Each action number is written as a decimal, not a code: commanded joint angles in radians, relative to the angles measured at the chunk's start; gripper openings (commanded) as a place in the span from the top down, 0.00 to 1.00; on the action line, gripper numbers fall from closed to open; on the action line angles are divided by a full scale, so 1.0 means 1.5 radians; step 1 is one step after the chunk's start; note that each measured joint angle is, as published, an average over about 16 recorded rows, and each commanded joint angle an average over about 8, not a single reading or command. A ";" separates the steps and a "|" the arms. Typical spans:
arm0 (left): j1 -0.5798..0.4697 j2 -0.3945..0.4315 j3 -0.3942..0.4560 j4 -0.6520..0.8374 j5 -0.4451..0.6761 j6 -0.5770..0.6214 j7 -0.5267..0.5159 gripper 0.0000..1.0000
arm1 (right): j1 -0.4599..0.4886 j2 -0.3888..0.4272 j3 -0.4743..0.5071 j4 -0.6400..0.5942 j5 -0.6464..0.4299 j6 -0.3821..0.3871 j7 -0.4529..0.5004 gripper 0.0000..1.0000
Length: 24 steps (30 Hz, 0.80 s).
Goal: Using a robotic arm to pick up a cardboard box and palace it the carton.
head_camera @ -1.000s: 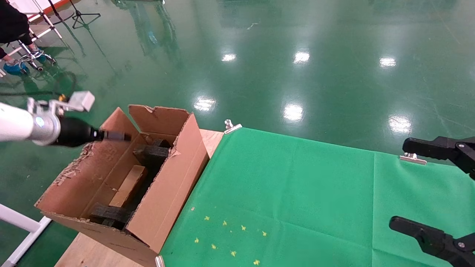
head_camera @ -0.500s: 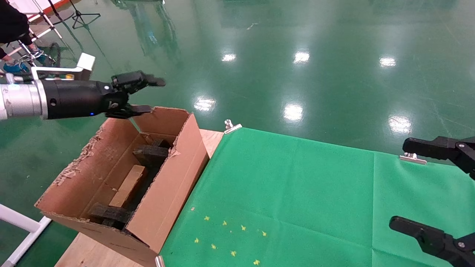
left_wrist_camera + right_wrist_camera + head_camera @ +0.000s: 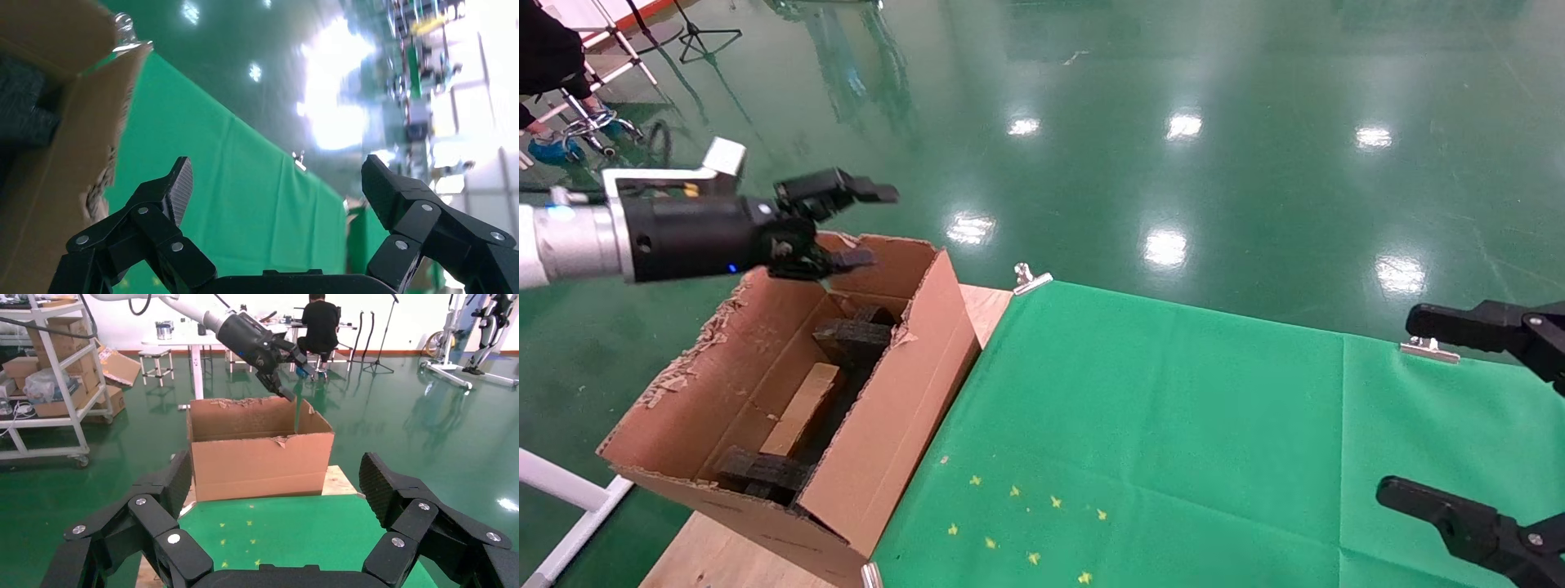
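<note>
**Now: empty left gripper above the carton's far end, box inside**

Spread wide, the fingers [image 3: 866, 193] of the left gripper [image 3: 850, 224] grip nothing; one sits higher, the other lower, just at the ragged far flap of the carton [image 3: 891, 441]. The left wrist view shows the same gap between the two black fingers [image 3: 174, 187], with green cloth and floor beyond and the carton at the left. Behind them runs the robotic arm [image 3: 674, 237], black cylinder then silver wrist, reaching in from the left with a grey camera block on top.

Inside the carton lies the cardboard box [image 3: 802, 408], flat on the bottom, lengthwise, between a black foam piece [image 3: 852, 336] at the far end and another [image 3: 756, 472] at the near end. The carton stands at the left end of the bench [image 3: 723, 559], just beside the green cloth [image 3: 1173, 425] that covers the rest.

At the far right, the right gripper [image 3: 1467, 416] hangs over the cloth, its fingers [image 3: 392, 490] also spread and empty, well apart from the carton.
</note>
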 commanded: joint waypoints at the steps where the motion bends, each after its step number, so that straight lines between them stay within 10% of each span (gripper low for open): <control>1: 0.015 -0.001 -0.010 -0.022 -0.010 0.002 0.015 0.00 | 0.000 0.000 0.000 0.000 0.000 0.000 0.000 0.00; 24: 0.235 -0.020 -0.148 -0.360 -0.136 0.010 0.245 0.00 | 0.000 0.000 0.000 0.000 0.000 0.000 0.000 0.00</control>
